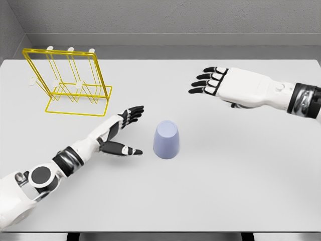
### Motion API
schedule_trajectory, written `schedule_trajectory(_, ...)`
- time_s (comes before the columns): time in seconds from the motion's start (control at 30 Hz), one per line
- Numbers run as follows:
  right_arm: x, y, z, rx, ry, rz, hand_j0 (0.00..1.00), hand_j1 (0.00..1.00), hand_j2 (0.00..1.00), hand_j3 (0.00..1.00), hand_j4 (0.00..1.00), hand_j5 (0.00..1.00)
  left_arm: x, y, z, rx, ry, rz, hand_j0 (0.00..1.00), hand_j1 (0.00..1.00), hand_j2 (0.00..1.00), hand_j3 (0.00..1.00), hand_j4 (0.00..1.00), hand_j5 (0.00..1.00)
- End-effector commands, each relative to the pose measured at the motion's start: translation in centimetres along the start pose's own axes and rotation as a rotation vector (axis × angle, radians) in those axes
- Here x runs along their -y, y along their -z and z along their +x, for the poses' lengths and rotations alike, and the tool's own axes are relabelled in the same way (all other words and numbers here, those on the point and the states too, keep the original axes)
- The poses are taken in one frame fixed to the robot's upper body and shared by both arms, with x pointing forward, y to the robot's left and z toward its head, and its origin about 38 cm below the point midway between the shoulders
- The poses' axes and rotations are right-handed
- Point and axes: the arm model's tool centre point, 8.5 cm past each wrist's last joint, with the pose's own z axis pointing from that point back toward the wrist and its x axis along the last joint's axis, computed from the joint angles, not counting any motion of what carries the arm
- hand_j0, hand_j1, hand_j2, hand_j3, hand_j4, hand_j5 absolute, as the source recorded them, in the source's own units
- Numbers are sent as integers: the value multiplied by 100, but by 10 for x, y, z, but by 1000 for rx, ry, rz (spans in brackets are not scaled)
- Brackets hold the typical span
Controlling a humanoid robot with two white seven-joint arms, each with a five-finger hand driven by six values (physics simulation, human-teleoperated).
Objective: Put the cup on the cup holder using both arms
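Cup (167, 140) inverted, untouched; likely light, rigid, smooth. Best gripped round tapered sides. Left hand (122, 133) open beside it; right hand (216, 83) open, well apart. Holder (67, 80) far-left.

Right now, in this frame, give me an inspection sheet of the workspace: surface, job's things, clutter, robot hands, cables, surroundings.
Surface: white table, flat, no spills seen.
Job's things: lavender cup upside down at mid-table; yellow wire rack with white-tipped pegs at far left, no cup on it.
Clutter: nothing seen.
Robot hands: left robot hand open, just left of the cup, not touching; right robot hand open, palm down, above the table far right of the cup.
Cables: nothing seen.
Surroundings: grey wall behind the table.
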Motion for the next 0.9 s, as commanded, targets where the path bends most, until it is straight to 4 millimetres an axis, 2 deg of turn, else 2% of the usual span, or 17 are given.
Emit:
schedule_trajectory(0.0,25,-29,-23,-98,-21,-70,100,100,100,100,100,100,13,5,-4,-7,-19,-25,100,100,100,100,100,100)
schedule_trajectory(0.07,10,-39,-22,-124,20,-69,100,100,100,100,100,100,17,12,0,6,-24,-32,100,100,100,100,100,100)
schedule_trajectory(0.1,9,-42,-24,-136,27,-76,100,100,100,100,100,100,19,13,-1,1,-26,-34,100,100,100,100,100,100)
schedule_trajectory(0.2,-8,-50,-25,-121,158,-113,100,100,100,100,100,100,22,20,1,-4,-22,-48,100,100,100,100,100,100)
schedule_trajectory(0.3,-31,-51,-18,-119,222,-94,100,100,100,100,100,100,25,28,1,-1,-22,-55,100,100,100,100,100,100)
schedule_trajectory(0.37,-42,-65,-16,-149,269,-111,100,100,100,100,100,100,25,28,1,-1,-21,-56,100,100,100,100,100,100)
schedule_trajectory(0.43,-46,-77,-16,-194,295,-158,100,100,100,100,100,100,26,28,1,-1,-23,-58,100,100,100,100,100,100)
schedule_trajectory(0.6,-45,-88,-19,-204,338,-205,100,100,100,100,100,100,33,36,5,18,-35,-69,100,100,100,100,100,100)
schedule_trajectory(0.67,-51,-104,-20,-251,352,-218,100,100,100,100,100,100,35,37,5,19,-38,-71,100,100,100,100,100,100)
schedule_trajectory(0.87,-49,-107,-20,-261,361,-251,100,100,100,100,100,100,42,39,5,22,-46,-85,100,100,100,100,100,100)
